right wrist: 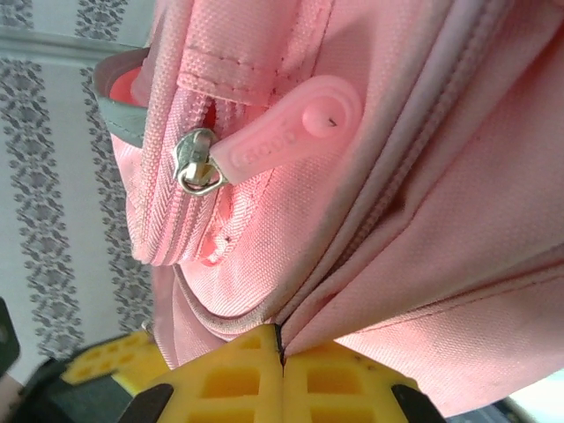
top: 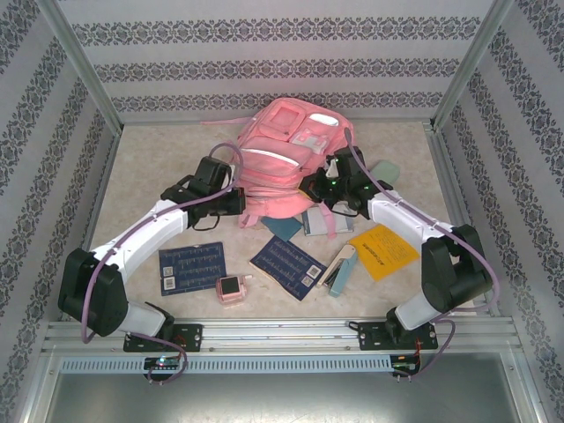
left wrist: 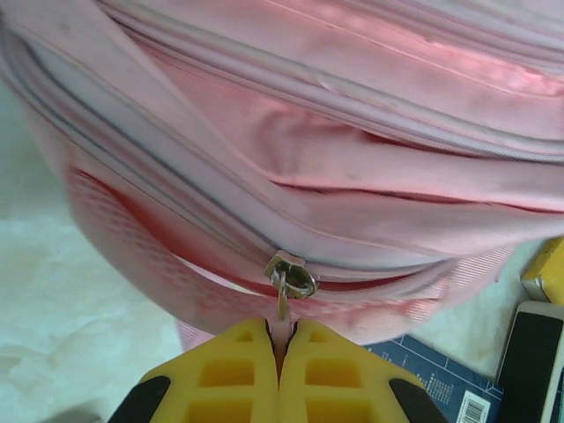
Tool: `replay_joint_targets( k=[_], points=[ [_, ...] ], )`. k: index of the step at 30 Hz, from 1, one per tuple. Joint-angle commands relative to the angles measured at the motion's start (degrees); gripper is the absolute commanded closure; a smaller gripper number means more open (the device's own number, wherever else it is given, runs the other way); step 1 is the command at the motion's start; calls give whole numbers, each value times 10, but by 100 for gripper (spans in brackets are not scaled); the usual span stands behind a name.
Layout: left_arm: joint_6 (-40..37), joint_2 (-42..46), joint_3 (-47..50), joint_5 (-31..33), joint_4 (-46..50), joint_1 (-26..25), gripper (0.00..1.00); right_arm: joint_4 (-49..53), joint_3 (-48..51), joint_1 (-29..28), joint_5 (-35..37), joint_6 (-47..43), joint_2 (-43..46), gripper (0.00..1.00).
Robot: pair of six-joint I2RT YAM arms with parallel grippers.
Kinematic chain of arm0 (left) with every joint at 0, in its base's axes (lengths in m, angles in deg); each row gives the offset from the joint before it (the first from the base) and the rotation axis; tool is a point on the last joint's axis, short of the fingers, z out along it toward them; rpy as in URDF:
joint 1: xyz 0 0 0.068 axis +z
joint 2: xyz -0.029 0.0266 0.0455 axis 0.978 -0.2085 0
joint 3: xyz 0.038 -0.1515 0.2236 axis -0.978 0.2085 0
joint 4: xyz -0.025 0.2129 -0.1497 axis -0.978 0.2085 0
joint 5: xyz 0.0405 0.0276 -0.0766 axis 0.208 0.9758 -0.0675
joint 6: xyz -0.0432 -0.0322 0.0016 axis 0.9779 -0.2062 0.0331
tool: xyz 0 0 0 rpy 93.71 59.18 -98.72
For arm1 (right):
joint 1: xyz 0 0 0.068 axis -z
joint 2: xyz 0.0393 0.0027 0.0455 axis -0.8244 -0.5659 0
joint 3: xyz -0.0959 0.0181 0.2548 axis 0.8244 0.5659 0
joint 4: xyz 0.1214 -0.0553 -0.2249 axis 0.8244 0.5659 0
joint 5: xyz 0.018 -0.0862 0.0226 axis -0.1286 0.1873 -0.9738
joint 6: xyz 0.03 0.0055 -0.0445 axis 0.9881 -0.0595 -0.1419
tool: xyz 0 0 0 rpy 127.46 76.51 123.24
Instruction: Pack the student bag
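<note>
The left gripper (left wrist: 282, 342) has its yellow fingers pressed flat together on the thin metal pull tab (left wrist: 281, 307) hanging from a silver zip slider (left wrist: 291, 276), which sits just beyond the fingertips. That pinch makes sense as the way to run the zip along and open the main compartment. Straight ahead of those fingers, lying on the pale marbled table (top: 150, 167), is the large pink fabric student bag (top: 278, 172) with white-trimmed front pockets. It lies between the two tools, each touching one flank.

On the far flank, the right gripper (right wrist: 282, 345) is likewise closed tight. Its fingers appear to nip a fold of the bag's fabric at a seam, probably to anchor the bag so that the zip slides instead of the whole bag dragging. Beyond those fingertips, untouched, hangs a rounded pink rubber zip tag (right wrist: 291, 132) on its own metal slider (right wrist: 196, 166).

Behind both tools, toward the arm bases, loose items wait: two dark blue printed booklets (top: 192, 267) (top: 288, 266), a small pink square gadget (top: 232, 289) and a yellow booklet (top: 383, 251). They are well apart from the fingers, likely awaiting packing once the bag is open.
</note>
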State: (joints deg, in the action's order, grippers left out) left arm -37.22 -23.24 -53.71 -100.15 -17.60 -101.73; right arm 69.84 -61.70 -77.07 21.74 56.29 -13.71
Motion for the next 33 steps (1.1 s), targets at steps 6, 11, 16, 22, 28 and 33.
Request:
replay_joint_targets(
  k=[6, 11, 16, 22, 28, 33],
  points=[
    [18, 54, 38, 25, 21, 36, 100, 73, -72, 6, -29, -170, -4, 100],
    [41, 118, 66, 18, 36, 36, 100, 59, -136, -34, -83, -203, -54, 100],
    [61, 171, 84, -3, 57, 33, 100, 122, -228, -71, -91, -248, -101, 100],
    [66, 177, 94, -14, 52, 3, 100, 199, -245, -42, -2, -262, -105, 100],
    [57, 132, 82, -7, 33, -31, 100, 277, -268, 10, 121, -296, -99, 92],
    [39, 77, 62, 19, 26, -63, 100, 304, -272, 14, 251, -286, -92, 75]
  ],
)
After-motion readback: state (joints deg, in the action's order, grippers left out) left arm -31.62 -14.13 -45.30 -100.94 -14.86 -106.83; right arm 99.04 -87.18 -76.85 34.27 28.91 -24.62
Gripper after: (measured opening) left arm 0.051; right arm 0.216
